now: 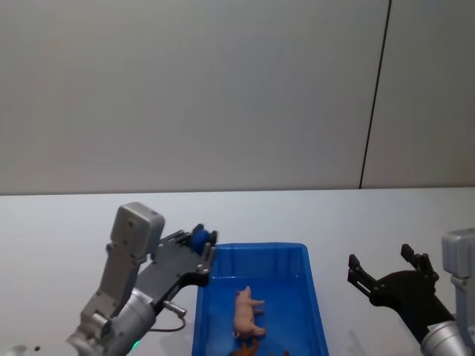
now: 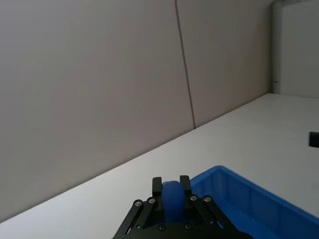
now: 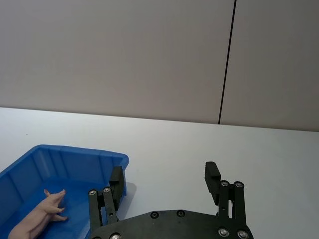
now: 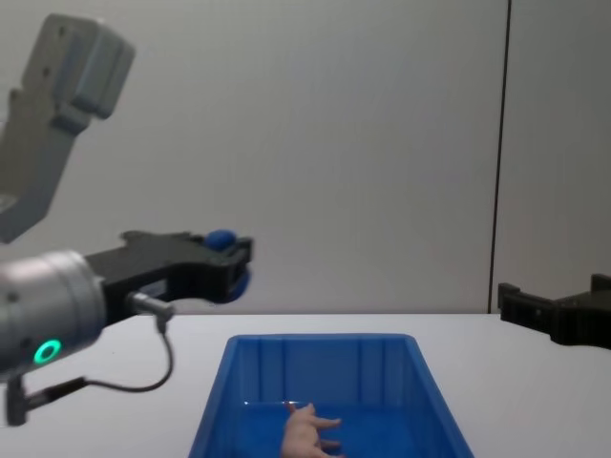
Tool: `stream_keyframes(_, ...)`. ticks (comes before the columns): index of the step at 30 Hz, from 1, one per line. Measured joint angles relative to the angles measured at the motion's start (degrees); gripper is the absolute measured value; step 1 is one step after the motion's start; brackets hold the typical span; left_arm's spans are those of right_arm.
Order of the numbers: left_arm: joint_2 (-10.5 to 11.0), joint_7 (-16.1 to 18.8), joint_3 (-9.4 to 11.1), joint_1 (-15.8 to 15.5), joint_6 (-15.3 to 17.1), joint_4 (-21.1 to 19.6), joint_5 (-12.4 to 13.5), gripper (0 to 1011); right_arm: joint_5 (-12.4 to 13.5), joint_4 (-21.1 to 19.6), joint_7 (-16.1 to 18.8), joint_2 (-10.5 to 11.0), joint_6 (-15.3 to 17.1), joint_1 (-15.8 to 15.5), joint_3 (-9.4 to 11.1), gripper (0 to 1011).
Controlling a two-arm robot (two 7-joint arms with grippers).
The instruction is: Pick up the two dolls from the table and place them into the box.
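While the left gripper [image 1: 205,246] is starting to let the blue doll [image 1: 198,239] go, it is hanging just outside the box [image 1: 257,251] rim, apparently for release. Beyond that rim the pig doll [image 1: 247,312] is lying inside; the right gripper [image 1: 381,268] is waiting wide open, holding nothing.

Right gripper [image 3: 167,181] fingers apart above white table [image 3: 209,144], pink pig [image 3: 42,211] apparently lying inside blue box [image 3: 75,159]

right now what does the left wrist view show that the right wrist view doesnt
Left wrist view alone: the left gripper starting to open around the dark blue doll, beside a corner of the box.

Right wrist view alone: the right gripper open with nothing between its fingers, and the pink pig doll lying inside the box.

Both: the blue box, the white table and the grey wall behind it.
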Motion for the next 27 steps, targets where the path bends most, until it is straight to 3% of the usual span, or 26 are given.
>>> stream_keyframes(3,-0.8,-2.6,0.3,-1.0,-0.4,0.6,0.1,235,0.0,0.0,0.0,0.0,0.0,0.0,0.0,1001)
stream_keyframes(13,-3.6,-9.4,1.6,-4.0,-1.3,2.8,0.4,574,0.0,0.0,0.0,0.0,0.0,0.0,0.0,1001)
stream_keyframes(18,-4.2,-10.7,1.9,-4.6,-1.5,3.3,0.4,697,0.0,0.0,0.0,0.0,0.0,0.0,0.0,1001)
stream_keyframes(24,-4.9,-12.4,2.2,-5.4,-1.7,3.9,0.4,921,0.0,0.0,0.0,0.0,0.0,0.0,0.0,1001)
stream_keyframes(27,-5.1,-12.9,2.3,-5.6,-1.7,4.1,0.4,965,0.0,0.0,0.0,0.0,0.0,0.0,0.0,1001)
